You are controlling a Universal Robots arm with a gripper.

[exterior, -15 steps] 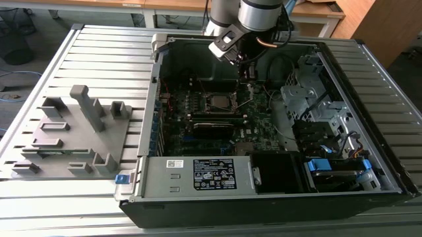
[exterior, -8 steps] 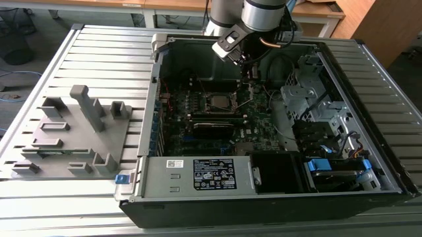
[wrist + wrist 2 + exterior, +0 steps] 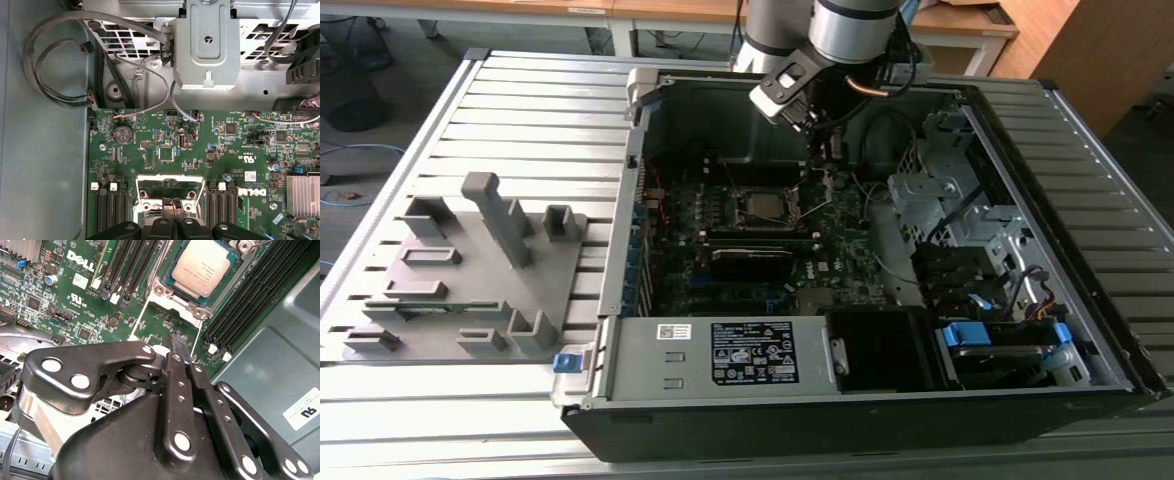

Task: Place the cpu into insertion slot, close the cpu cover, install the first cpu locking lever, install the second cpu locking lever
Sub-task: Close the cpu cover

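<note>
Looking in from the open end of the tower, the closest thing to me is the power supply [image 3: 720, 355], well on my side of the insertion slot [image 3: 742, 208]. The grey fixture tray [image 3: 467, 270] sits outside the case, off to the exterior view's left of the slot.

Next comes the motherboard [image 3: 720, 270], with the slot roughly in the middle of it. The cpu [image 3: 202, 267] is already in the slot, lying flat with its dull silver top up. A silver frame [image 3: 218, 294] hugs its edges. My guess is that's the cpu cover lying down, but I can't swear it's fully flat. I can't make out the levers either.

Just to the right of the slot, the gripper [image 3: 179, 341] sits low at board level. Its fingers are pinched together and I see nothing between them. The tips are just outside the slot's edge, not over the chip. So the cpu lies just beside the tips, to their left. The arm reaches in from beyond the slot.
</note>
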